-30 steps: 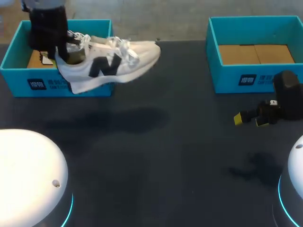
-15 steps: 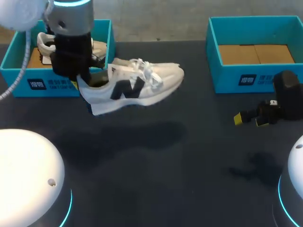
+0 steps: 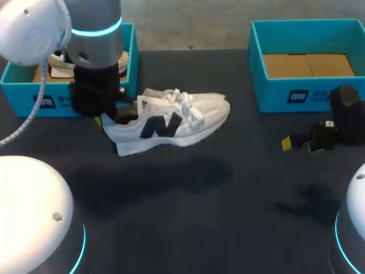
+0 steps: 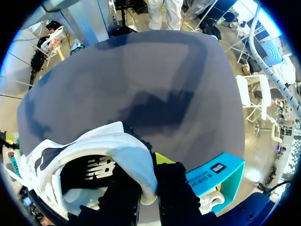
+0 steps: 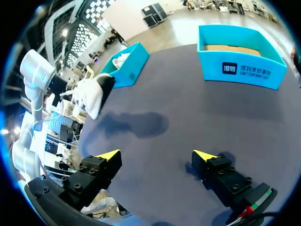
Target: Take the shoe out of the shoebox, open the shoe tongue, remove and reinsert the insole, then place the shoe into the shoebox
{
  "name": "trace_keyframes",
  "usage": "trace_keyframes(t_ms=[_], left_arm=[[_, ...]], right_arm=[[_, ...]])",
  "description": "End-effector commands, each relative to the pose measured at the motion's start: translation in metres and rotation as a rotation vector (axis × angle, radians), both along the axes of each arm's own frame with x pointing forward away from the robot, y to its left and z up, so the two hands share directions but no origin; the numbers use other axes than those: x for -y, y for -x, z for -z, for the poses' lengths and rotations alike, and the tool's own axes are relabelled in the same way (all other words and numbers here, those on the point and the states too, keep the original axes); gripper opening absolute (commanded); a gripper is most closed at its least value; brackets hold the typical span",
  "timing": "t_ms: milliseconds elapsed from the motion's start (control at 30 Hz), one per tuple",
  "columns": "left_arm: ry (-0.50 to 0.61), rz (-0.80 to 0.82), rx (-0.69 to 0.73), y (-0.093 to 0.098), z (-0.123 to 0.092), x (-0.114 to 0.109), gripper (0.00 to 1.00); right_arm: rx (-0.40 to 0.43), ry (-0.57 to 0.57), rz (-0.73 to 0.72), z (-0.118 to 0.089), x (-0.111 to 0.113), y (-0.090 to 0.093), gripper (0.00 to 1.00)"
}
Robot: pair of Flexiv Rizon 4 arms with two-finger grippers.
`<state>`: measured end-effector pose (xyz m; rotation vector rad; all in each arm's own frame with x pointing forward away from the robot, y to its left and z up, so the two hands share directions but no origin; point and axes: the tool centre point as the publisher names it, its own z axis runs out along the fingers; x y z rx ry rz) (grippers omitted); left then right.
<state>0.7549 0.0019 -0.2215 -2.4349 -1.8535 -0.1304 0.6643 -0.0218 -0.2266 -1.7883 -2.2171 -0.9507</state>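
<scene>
The left gripper (image 4: pixel 149 178) is clamped on the heel collar of the white shoe (image 3: pixel 171 119), one finger inside the opening and one outside. The shoe hangs above the dark table (image 3: pixel 239 217), toe toward the right arm, just in front of the left shoebox (image 3: pixel 23 97), which contains a second shoe (image 3: pixel 60 59). The right gripper (image 5: pixel 157 157) is spread and holds nothing, near the right shoebox (image 3: pixel 274 94).

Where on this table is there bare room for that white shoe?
Widest bare patch: the dark tabletop in front of the white laced sneaker, between the left teal box and right teal box. The right box shows only a brown floor. Crowded: the left box, holding a second shoe, beside the left gripper; and before the right box, where the right gripper is.
</scene>
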Motion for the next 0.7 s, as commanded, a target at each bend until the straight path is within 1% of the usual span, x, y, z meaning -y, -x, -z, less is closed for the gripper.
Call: trace_keyframes(t_ms=[33, 133, 367, 567, 633, 700], left_arm=[[-0.035, 0.026, 0.066, 0.012, 0.017, 0.013, 0.00], [-0.061, 0.047, 0.074, 0.018, 0.032, 0.017, 0.00], [-0.089, 0.055, 0.063, 0.030, 0.076, 0.024, 0.00], [-0.126, 0.040, 0.052, 0.033, 0.107, 0.029, 0.00], [-0.157, 0.019, 0.058, 0.033, 0.116, 0.029, 0.00], [-0.148, 0.009, 0.055, 0.032, 0.122, 0.027, 0.00]], right_arm=[[0.000, 0.002, 0.002, 0.000, -0.001, 0.001, 1.00], [0.000, 0.002, 0.002, 0.000, -0.001, 0.001, 1.00], [0.000, 0.002, 0.002, 0.000, -0.001, 0.001, 1.00], [0.000, 0.002, 0.002, 0.000, -0.001, 0.001, 1.00], [0.000, 0.002, 0.002, 0.000, -0.001, 0.001, 1.00], [0.000, 0.002, 0.002, 0.000, -0.001, 0.001, 1.00]])
